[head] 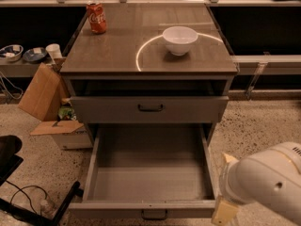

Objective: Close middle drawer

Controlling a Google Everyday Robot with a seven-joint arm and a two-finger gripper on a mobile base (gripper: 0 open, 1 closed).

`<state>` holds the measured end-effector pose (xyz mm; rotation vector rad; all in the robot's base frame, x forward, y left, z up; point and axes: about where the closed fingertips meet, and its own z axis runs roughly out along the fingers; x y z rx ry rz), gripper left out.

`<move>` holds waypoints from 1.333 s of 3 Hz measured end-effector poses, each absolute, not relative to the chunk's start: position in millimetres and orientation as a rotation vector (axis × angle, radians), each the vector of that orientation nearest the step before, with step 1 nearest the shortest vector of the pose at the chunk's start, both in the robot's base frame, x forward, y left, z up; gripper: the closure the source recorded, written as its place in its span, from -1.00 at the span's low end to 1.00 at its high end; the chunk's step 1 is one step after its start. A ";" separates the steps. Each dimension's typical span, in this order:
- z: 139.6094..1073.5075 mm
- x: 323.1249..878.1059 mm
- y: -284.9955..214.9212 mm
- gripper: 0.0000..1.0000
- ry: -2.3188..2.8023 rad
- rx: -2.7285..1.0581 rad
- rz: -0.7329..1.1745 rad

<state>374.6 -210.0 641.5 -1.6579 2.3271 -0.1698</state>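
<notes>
The middle drawer (pixel 149 175), a grey metal tray with a small dark bar handle (pixel 154 214) at the centre of its front, is shown drawn far out of the cabinet (pixel 70 81) toward the camera. Its bare interior is exposed, and its front edge lies near the bottom of the view.

Directly above it, the upper drawer (pixel 149 109) is seen slightly open, with a dark gap between its front and the cabinet top (pixel 117 55).

The gripper (pixel 224 212), a cream-coloured piece at the end of the white arm (pixel 273 187), is located at lower right, just beside the front right corner of the middle drawer. Contact with the drawer cannot be confirmed. How wide the gripper stands cannot be judged from this view, and no held object is visible.

On the cabinet top, a white bowl (pixel 179 40) is placed right of centre, and a red Coca-Cola can (pixel 97 18) stands upright at the far left corner, well apart from the bowl.

To the left of the cabinet, a cardboard box (pixel 42 93) is leaned on the speckled floor (pixel 263 121). Behind it, a low shelf (pixel 19 69) carries a paper cup (pixel 53 51) and two small dishes (pixel 10 52).
</notes>
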 end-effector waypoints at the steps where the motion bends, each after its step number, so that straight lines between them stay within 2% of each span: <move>1: 590.8 341.5 -210.3 -0.65 2.391 -1.607 -0.136; 2: 546.3 317.8 -207.0 -0.18 2.445 -1.566 -0.088; 4: 543.0 316.1 -207.8 0.78 2.470 -1.524 -0.087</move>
